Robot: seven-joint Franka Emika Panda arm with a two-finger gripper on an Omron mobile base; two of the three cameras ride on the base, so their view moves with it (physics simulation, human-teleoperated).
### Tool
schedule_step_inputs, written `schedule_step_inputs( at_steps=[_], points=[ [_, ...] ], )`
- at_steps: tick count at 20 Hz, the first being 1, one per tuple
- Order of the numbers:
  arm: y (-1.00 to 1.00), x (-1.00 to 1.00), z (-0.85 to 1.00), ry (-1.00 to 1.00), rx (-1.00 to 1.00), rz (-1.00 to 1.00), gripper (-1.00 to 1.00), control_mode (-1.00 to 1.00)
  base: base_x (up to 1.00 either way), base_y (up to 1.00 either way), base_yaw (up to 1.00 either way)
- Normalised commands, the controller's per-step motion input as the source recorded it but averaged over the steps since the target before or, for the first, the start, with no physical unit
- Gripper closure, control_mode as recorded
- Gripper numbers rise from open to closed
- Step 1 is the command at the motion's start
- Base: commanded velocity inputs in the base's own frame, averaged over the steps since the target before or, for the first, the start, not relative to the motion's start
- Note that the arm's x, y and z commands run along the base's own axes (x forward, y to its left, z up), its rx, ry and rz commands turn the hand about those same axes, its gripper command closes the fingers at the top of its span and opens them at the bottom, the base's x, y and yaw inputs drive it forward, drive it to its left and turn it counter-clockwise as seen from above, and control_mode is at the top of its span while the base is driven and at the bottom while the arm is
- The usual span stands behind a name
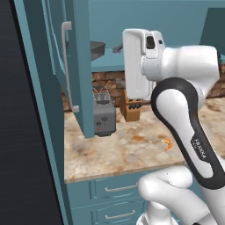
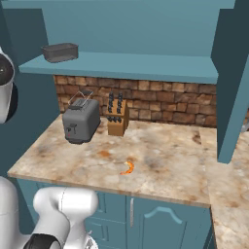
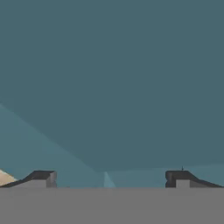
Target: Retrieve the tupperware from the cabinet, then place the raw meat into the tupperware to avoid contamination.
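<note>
A grey toaster [image 2: 80, 123] stands at the left of the marbled bench [image 2: 160, 165], with a wooden knife block [image 2: 117, 119] just beside it on its right. Behind both runs a brick backsplash [image 2: 160, 104], and teal drawers [image 1: 116, 189] sit below the bench's front edge.

**Rendered domestic kitchen**

The setting is a home kitchen. A marbled beige counter [image 2: 160, 165] runs along a red-brown brick backsplash [image 2: 160, 102]. Teal base units sit beneath the counter: drawers [image 1: 116, 189] with horizontal silver handles, and an arched-panel door [image 2: 165, 221]. Above, a teal wall cabinet [image 1: 79, 66] stands open, its door bearing a long vertical bar handle [image 1: 65, 61], and its shelf [image 2: 126, 65] carries a grey tub [image 2: 60, 52]. On the counter stand a grey toaster [image 2: 80, 121] and, just beside it, a wooden knife block [image 2: 116, 116] with dark-handled knives. A small orange shrimp-like piece [image 2: 128, 168] lies on the worktop in front of them.
</note>
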Motion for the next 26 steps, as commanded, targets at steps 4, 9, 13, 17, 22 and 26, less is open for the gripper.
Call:
schedule_step_inputs(
  at_steps=[4, 9, 13, 17, 22, 26],
  points=[
    [-0.52, 0.0, 0.13, 0.22, 0.04, -0.25, -1.0, -1.0, 0.0, 0.0, 0.0],
    [-0.41, 0.0, 0.01, 0.21, 0.11, -0.18, -1.0, -1.0, 0.0, 0.0, 0.0],
    [-0.31, 0.0, 0.0, 0.21, 0.14, -0.16, -1.0, -1.0, 0.0, 0.0, 0.0],
    [-0.07, 0.12, 0.0, 0.16, 0.14, -0.17, -1.0, -1.0, 0.0, 0.0, 0.0],
    [0.0, 0.24, 0.0, 0.05, 0.1, -0.14, -1.0, -1.0, 0.0, 0.0, 0.0],
    [0.0, 0.22, -0.02, 0.01, 0.11, -0.09, -1.0, -1.0, 0.0, 0.0, 0.0]
  ],
)
